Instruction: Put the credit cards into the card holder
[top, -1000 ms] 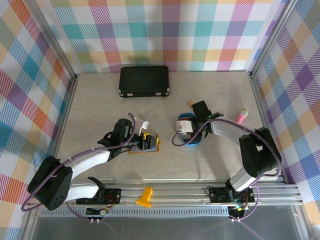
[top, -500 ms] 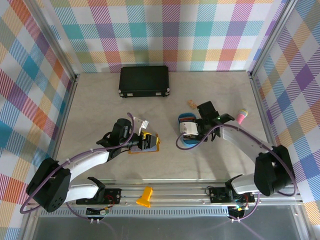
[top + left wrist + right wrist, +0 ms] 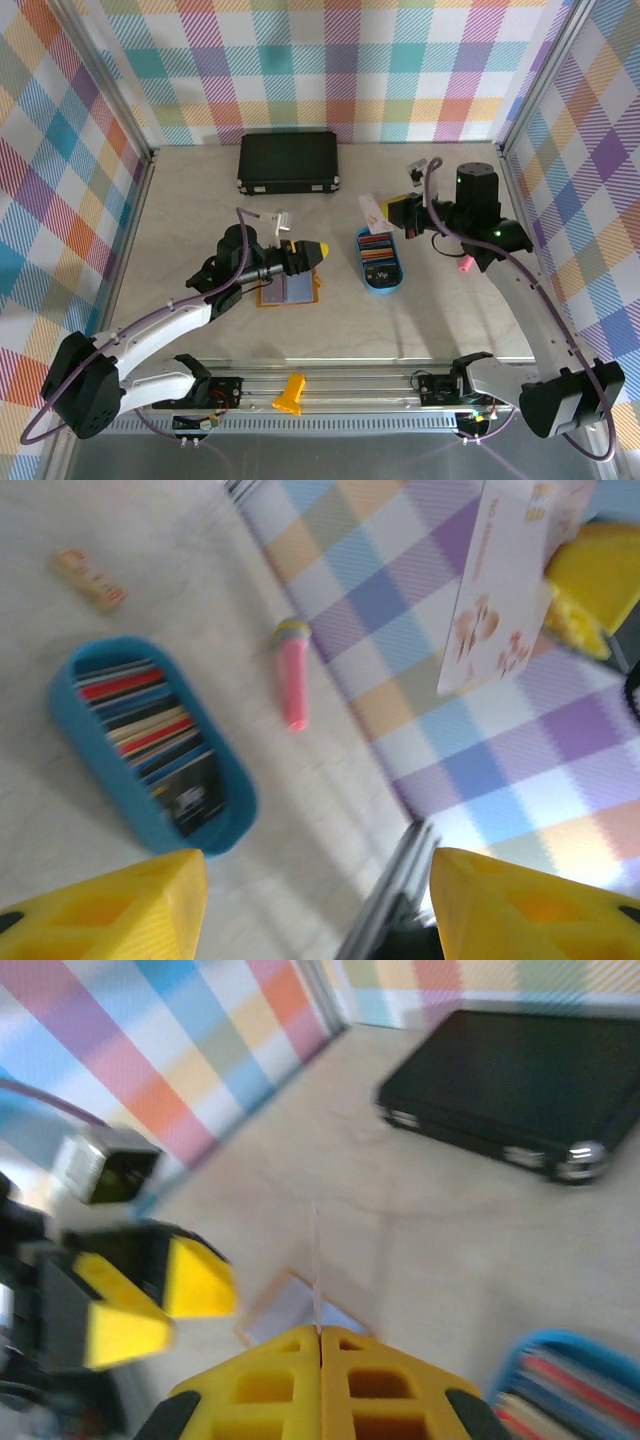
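Beige tabletop (image 3: 200, 200), plaid walls on three sides.

Count, your top view:
- one card holder (image 3: 288, 290), lying open and flat left of centre, pale blue inside facing up;
- one blue oval tray (image 3: 381, 283) right of it and apart from it;
- one black case (image 3: 288, 163), shut, at the far wall;
- one pink marker (image 3: 466, 265) right of the tray;
- one yellow piece (image 3: 289, 393) on the near rail.

The left wrist view adds one small tan block (image 3: 90, 578) on the table beyond the tray.

Credit cards (image 3: 378, 250): a row stands on edge in the tray, red, blue, cream and dark. They are packed too tight for you to count.

One held card (image 3: 371, 208), white with pinkish print, is out of the tray. Your right gripper (image 3: 392, 212) is clamped fully down on it, raised above the far end of the tray. The right wrist view shows this card edge-on between the closed fingertips (image 3: 290, 1350), with the card holder on the table beyond.

Your left gripper (image 3: 312, 252) hangs raised just far of the card holder, pointing right. Its two yellow fingertips (image 3: 110, 905) are spread about halfway, with nothing between them.
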